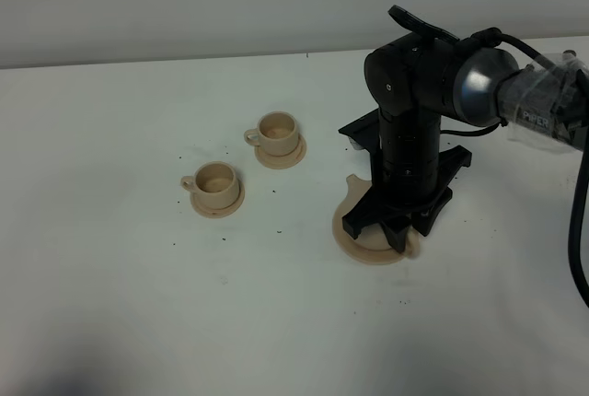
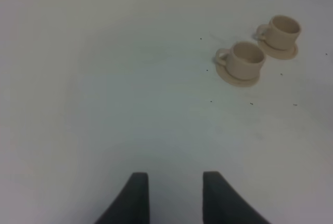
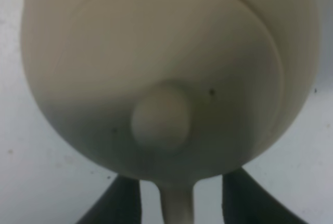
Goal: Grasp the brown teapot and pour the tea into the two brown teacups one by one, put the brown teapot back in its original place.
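The brown teapot (image 3: 156, 52) fills the right wrist view, seen from above with its lid knob (image 3: 158, 117) in the middle. Its handle (image 3: 177, 206) runs between the two fingers of my right gripper (image 3: 182, 203), with a gap on each side, so the gripper is open. From the high camera, the right gripper (image 1: 396, 216) hides most of the teapot (image 1: 352, 189), which sits on the table. The two brown teacups (image 1: 216, 180) (image 1: 278, 129) stand on small saucers to the left, also in the left wrist view (image 2: 247, 57) (image 2: 283, 28). My left gripper (image 2: 174, 198) is open and empty over bare table.
The white table (image 1: 138, 276) has small dark specks scattered on it. The right arm's cable (image 1: 580, 230) hangs at the right edge. A grey wall borders the table's far side.
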`<state>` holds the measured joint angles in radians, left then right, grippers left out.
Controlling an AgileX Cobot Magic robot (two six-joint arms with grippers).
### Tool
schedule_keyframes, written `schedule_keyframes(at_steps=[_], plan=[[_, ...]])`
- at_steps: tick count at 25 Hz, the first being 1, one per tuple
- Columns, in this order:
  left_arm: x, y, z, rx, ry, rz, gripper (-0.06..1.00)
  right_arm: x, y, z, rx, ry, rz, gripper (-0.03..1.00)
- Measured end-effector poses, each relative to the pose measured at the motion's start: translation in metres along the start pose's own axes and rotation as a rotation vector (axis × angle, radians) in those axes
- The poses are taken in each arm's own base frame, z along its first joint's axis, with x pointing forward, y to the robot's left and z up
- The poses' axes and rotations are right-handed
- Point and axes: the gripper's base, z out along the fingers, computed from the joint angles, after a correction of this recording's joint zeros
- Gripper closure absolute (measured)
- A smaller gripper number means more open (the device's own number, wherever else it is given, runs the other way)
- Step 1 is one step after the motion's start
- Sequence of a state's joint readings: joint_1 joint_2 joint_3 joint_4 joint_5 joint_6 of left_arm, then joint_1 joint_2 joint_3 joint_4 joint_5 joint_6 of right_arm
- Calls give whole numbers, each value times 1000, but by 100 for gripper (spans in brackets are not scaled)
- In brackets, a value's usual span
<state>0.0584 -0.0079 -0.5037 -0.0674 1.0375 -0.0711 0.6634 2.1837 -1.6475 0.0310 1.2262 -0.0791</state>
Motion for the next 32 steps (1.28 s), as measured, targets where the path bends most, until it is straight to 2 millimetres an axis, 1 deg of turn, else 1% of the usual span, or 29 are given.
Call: schedule_keyframes(at_steps=[7, 14, 20, 25, 32], plan=[[0, 0, 0, 0, 0, 0, 67, 0, 0, 0, 4, 2, -25, 65], [0, 0, 0, 0, 0, 0, 67, 1, -1, 0, 9, 8, -34, 75], [0, 0, 0, 0, 0, 0, 67, 1, -1, 1, 9, 11, -36, 79], [0, 0, 0, 0, 0, 0, 67, 1, -1, 1, 9, 12, -41, 85], [0, 0, 0, 0, 0, 0, 67, 1, -1, 1, 9, 12, -50, 86]])
